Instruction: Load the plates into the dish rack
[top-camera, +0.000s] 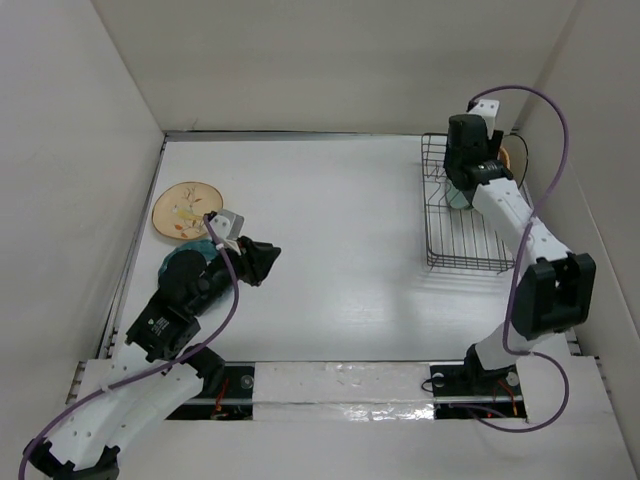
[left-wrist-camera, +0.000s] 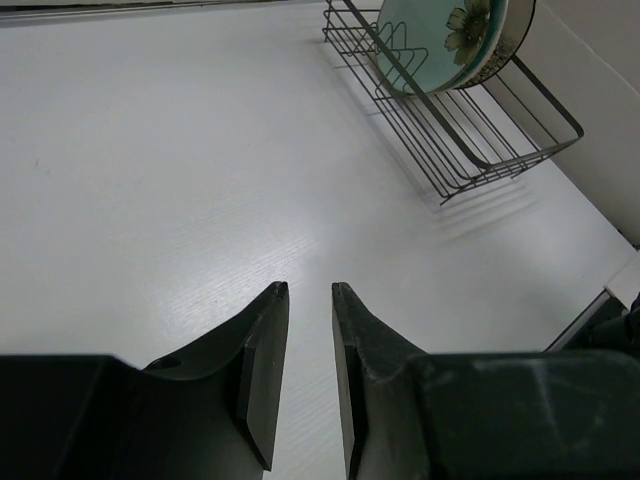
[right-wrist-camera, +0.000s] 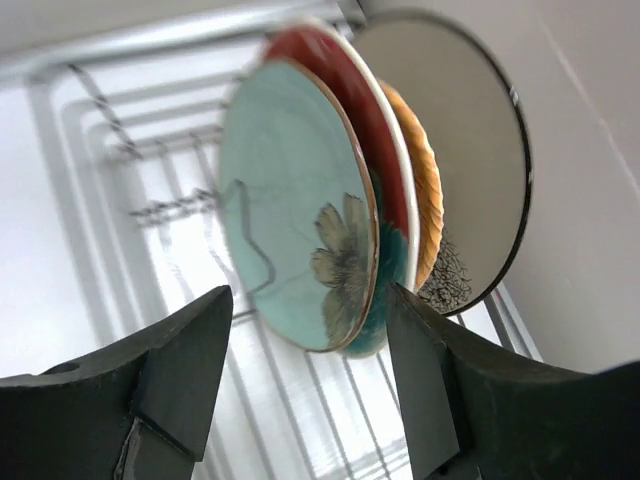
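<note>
In the dish rack (top-camera: 468, 246), four plates (right-wrist-camera: 300, 200)

Four plates (right-wrist-camera: 290, 200) stand on edge in the dish rack (top-camera: 470, 240), one behind another, just ahead of the right gripper (right-wrist-camera: 305, 305). Two other plates (top-camera: 185, 210) lie on the table (top-camera: 330, 200) behind the left gripper (top-camera: 262, 262), the rack far ahead.

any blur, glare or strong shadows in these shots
Right wrist: the dish rack bars are blurred and washed out, while the pale green plate is fairly sharp around its flower. Left wrist: crisp; the rack throws a soft striped shadow on the table. Top external: even light, slight sheen on the white strip by the arm bases.
</note>
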